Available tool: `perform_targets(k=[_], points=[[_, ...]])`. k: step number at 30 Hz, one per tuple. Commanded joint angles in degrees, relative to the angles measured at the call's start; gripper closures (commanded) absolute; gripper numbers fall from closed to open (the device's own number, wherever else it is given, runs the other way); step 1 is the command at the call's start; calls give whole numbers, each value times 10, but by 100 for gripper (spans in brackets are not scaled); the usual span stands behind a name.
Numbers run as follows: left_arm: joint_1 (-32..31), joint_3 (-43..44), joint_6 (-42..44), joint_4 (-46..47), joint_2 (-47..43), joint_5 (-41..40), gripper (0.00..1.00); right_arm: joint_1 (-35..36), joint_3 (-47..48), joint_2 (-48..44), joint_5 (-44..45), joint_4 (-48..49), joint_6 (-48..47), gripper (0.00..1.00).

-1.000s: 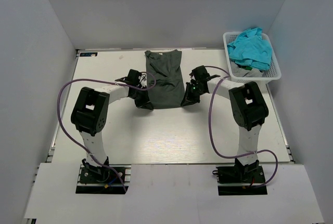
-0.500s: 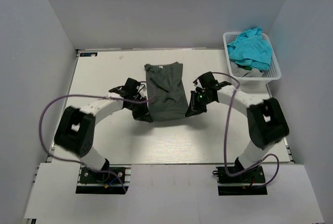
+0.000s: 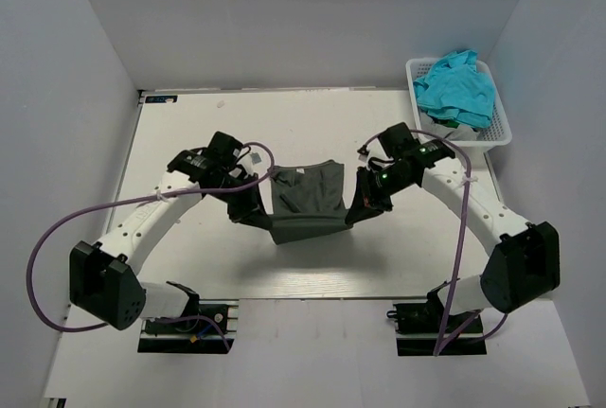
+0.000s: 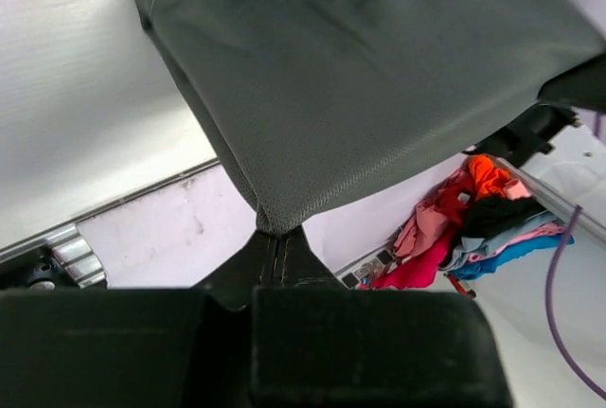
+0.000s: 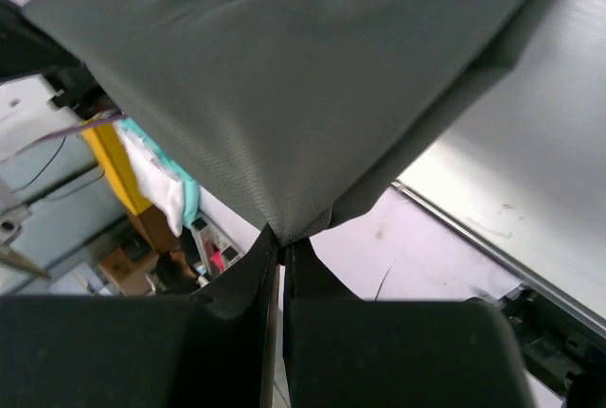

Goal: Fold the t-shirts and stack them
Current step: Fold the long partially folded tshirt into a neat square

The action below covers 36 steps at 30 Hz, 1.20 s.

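No legible text, brand, number or sign was found in any view. A pale speck at the collar of the charcoal t-shirt was too small to read.

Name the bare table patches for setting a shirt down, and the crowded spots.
Free: the table along the back wall, and between the arm bases. Crowded: mid-table, where the left gripper and right gripper hold the grey t-shirt; also the basket corner.

We see the charcoal-grey tee folded narrow, held aloft, stretched taut between its two near corners, far end drooping — the turquoise tee crumpled, heaped in the far-right basket.
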Motion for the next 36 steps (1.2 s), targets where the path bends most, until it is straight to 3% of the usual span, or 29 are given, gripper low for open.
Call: perform_targets(k=[1, 7, 14, 36], points=[[13, 64, 6, -73, -3, -35, 100, -10, 43, 10, -36, -79, -32, 100], [19, 76, 17, -37, 34, -72, 100, -25, 96, 72, -31, -88, -59, 100], [24, 161, 5, 1, 106, -158, 100, -50, 163, 126, -32, -51, -59, 100], [81, 293, 5, 60, 315, -152, 100, -95, 326, 333, -26, 3, -52, 100]])
